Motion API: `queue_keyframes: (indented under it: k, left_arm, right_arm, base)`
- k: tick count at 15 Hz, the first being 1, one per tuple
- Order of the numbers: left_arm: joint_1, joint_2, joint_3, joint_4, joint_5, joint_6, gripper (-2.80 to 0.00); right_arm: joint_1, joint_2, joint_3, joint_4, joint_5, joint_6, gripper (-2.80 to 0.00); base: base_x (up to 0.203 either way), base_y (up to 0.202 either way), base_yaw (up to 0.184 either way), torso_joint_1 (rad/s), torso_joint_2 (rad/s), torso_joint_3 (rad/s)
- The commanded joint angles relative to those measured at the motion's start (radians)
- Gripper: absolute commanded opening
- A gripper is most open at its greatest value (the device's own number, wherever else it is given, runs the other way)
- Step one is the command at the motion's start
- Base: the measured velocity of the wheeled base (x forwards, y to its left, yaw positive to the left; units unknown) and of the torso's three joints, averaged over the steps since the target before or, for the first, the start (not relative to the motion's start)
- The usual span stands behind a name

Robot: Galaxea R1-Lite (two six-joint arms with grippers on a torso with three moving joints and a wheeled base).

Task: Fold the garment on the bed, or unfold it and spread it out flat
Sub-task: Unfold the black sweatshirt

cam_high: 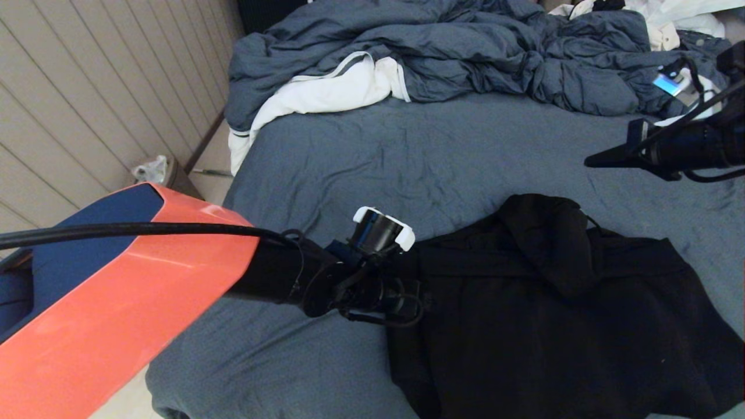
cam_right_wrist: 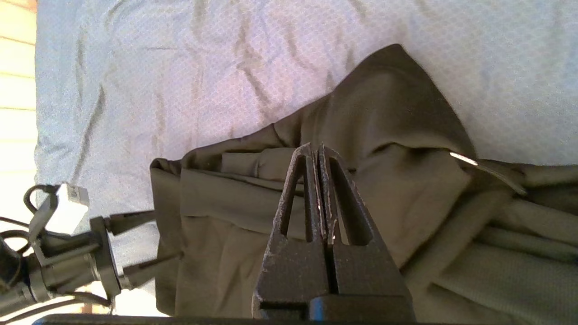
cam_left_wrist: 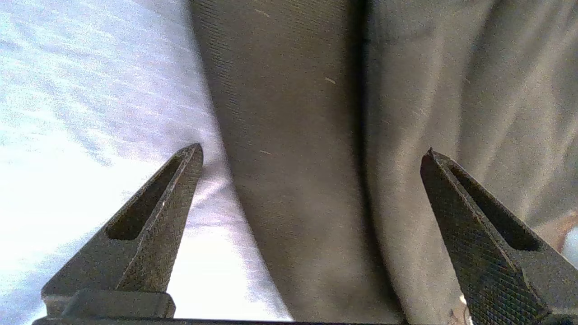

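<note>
The black hoodie (cam_high: 559, 314) lies on the near part of the bed (cam_high: 407, 157), bunched into overlapping folds with its hood (cam_high: 547, 233) flopped toward the far side and a zip pull (cam_right_wrist: 465, 159) showing beside it. We judge it soft, limp and fairly light: it will drape and sag from any single hold, and its layers will drag one another along unless only one is pinched. The matte knit should not slip between textured fingers. We would take it by a doubled edge, a hem, cuff or shoulder seam, where the cloth is thick enough to hold.

Our left gripper (cam_left_wrist: 311, 151) sits low at the hoodie's left edge with its fingers (cam_left_wrist: 158, 212) wide apart, straddling a long fold of black cloth, the sheet to one side; nothing is held. Our right gripper (cam_right_wrist: 318, 151) hangs above the garment with its fingers pressed together and empty.

Beyond lie a rumpled blue-grey duvet (cam_high: 442, 52) and a white cloth (cam_high: 326, 93).
</note>
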Motion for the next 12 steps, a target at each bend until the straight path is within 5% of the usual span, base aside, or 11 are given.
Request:
queue_keyframes:
  k: [1,12]
  left_arm:
    - [-0.011,0.002,-0.004,0.0,-0.006,-0.004,0.0]
    - [-0.068,0.058,-0.056,0.003,-0.025,-0.002,0.0]
  right_arm:
    - [0.001,0.002,0.002,0.003,0.002,0.0,-2.8]
    - [0.001,0.011,0.004,0.003,0.004,0.0,-2.8]
  base:
    - [0.0,0.0,0.0,0.0,0.0,0.0]
    - [0.0,0.0,0.0,0.0,0.0,0.0]
